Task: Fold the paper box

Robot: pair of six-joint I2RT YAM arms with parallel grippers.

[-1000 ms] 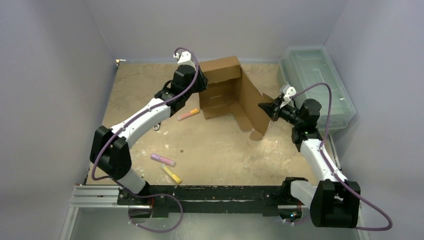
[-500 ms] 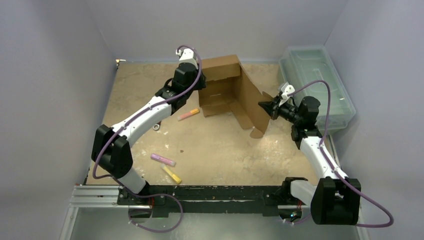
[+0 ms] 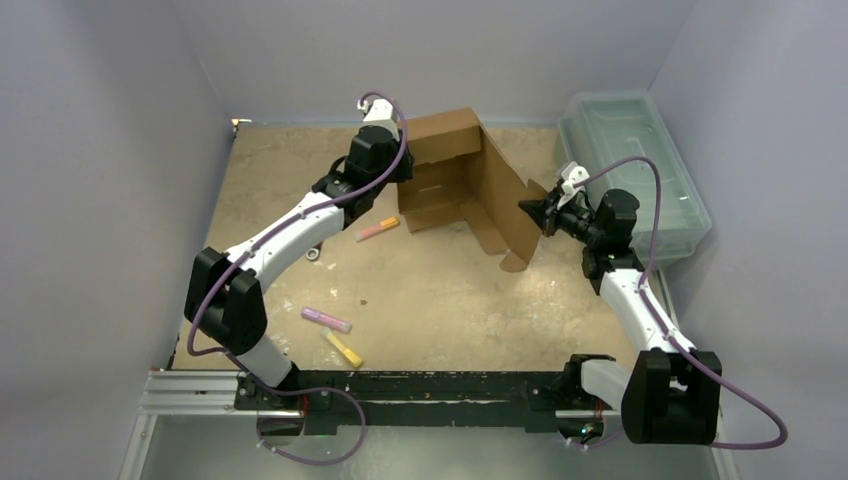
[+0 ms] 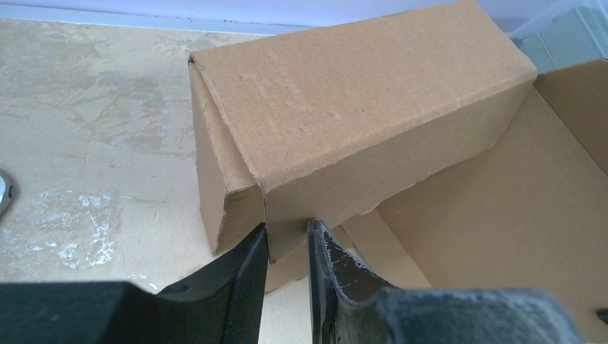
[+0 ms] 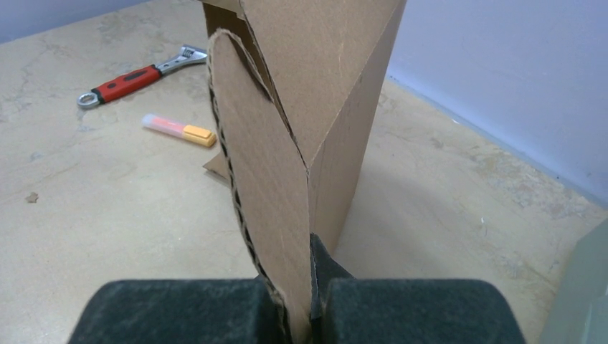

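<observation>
Left of centre on the sandy table (image 3: pixel 450 310), a purple marker (image 3: pixel 327 319) and a yellow marker (image 3: pixel 343 349) lie near the arm bases. The left arm reaches up to the paper box (image 3: pixel 450 175), which stands half-formed at the back middle of the table with its walls up. The left gripper (image 4: pixel 287 233) has its jaws a narrow slit apart, straddling the lower corner of the folded wall on the box's left side. Biting or only touching? I cannot tell. An orange-tipped marker (image 3: pixel 377 229) and a red-handled wrench (image 5: pixel 136 77) lie to the left of the box. Now the right gripper (image 5: pixel 300 304): it's pinched tight on a rounded flap of the box's raised right side, and the flap stands upright. Far right, a pale-green bin (image 3: pixel 612 97) sits against the wall.
</observation>
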